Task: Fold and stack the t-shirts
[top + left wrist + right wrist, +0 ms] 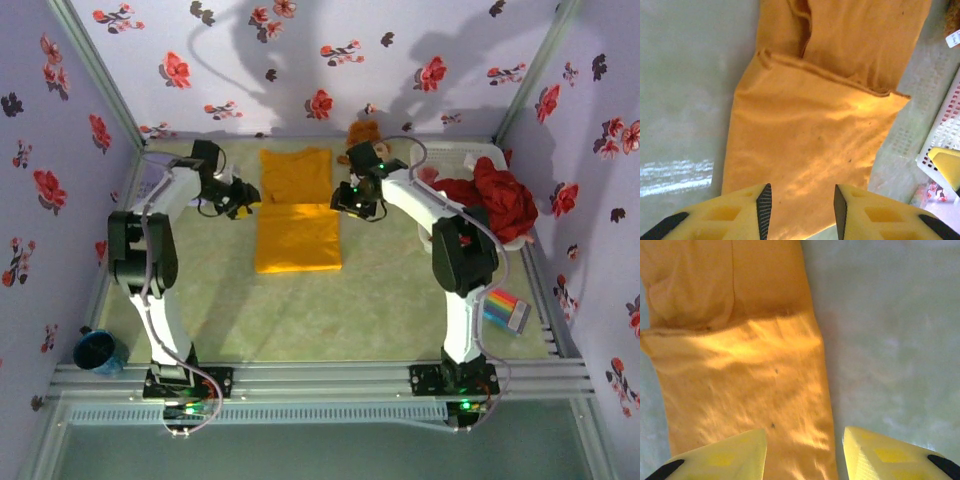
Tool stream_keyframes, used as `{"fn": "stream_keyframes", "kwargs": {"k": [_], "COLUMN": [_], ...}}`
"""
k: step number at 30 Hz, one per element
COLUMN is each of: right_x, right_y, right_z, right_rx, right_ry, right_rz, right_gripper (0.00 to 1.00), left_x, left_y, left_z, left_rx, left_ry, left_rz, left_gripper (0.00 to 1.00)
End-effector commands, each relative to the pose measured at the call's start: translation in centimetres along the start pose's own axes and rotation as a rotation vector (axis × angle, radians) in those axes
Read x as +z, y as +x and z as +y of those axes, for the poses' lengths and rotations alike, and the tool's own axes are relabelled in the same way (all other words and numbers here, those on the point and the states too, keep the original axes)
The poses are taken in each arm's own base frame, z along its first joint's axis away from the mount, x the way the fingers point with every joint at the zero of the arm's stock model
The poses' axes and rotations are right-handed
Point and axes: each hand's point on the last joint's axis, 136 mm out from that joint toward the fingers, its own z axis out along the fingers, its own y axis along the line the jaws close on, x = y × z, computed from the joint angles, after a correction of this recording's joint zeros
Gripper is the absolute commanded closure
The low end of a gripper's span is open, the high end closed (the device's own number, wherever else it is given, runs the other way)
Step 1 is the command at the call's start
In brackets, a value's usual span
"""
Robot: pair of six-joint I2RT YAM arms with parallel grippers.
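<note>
While the orange-yellow t-shirt point(297, 225) lies flat on the surface point(300, 320), toward the far side, with one layer already doubled across it, the left claw point(801, 194) and right claw point(804, 437) hover over its left and right edges. Each is partly open and holds nothing. Folding looks partway done. The next move, I judge, calls for both to drop by the crosswise fold, pinch every layer, and carry the cloth over evenly so it does not skew.

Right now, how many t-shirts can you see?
1 for certain: the orange t-shirt lies partly folded at mid-table. The red cloth heaped in the white basket on the right may be or hide more.
</note>
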Motion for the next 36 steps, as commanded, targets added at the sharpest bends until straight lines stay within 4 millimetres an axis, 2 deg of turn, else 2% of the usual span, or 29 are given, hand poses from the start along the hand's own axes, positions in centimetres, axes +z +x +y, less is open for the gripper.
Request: {"fn": "stream_keyframes", "kwargs": {"k": [1,6,11,16,19,22,25,30,33,36], "right_x": [-0.8,-0.3,0.9,3.3,4.1,3.8,1.9,-0.8,-0.7,0.3], "right_y": [2.6,6.6,9.8,11.8,12.6,12.6,11.9,10.6,9.7,8.6], "right_z": [1.2,2.1,2.1,-0.6,-1.8,-1.5,-0.9,0.0,0.2,0.8], "right_rx": [-0.011,-0.022,0.005,0.064,0.07,0.063,0.039,-0.003,-0.032,-0.068], "right_ry": [-0.029,-0.054,-0.08,-0.016,0.033,0.026,0.027,0.022,0.051,0.063], "right_rz": [0.008,0.059,0.1,0.139,0.172,0.176,0.135,0.076,0.071,0.078], "right_gripper": [0.56,0.62,0.61,0.6,0.58,0.58,0.57,0.57,0.57,0.58], "left_x": [0.2,1.3,2.3,4.0,4.7,5.3,4.6,1.9,0.8,1.2], "left_y": [2.3,6.7,9.8,11.2,11.5,11.9,11.7,10.3,9.0,7.8], "left_z": [0.3,1.7,3.0,5.1,6.3,7.0,6.6,4.0,3.1,2.7], "left_rx": [-0.021,-0.035,-0.013,-0.026,-0.031,-0.032,-0.016,0.02,0.048,0.065], "left_ry": [0.022,0.008,-0.043,-0.093,-0.124,-0.145,-0.151,-0.124,-0.139,-0.153], "left_rz": [0.009,0.055,0.067,0.102,0.119,0.148,0.137,0.056,0.016,0.02], "left_gripper": [0.62,0.72,0.78,0.79,0.78,0.78,0.78,0.78,0.77,0.77]}}
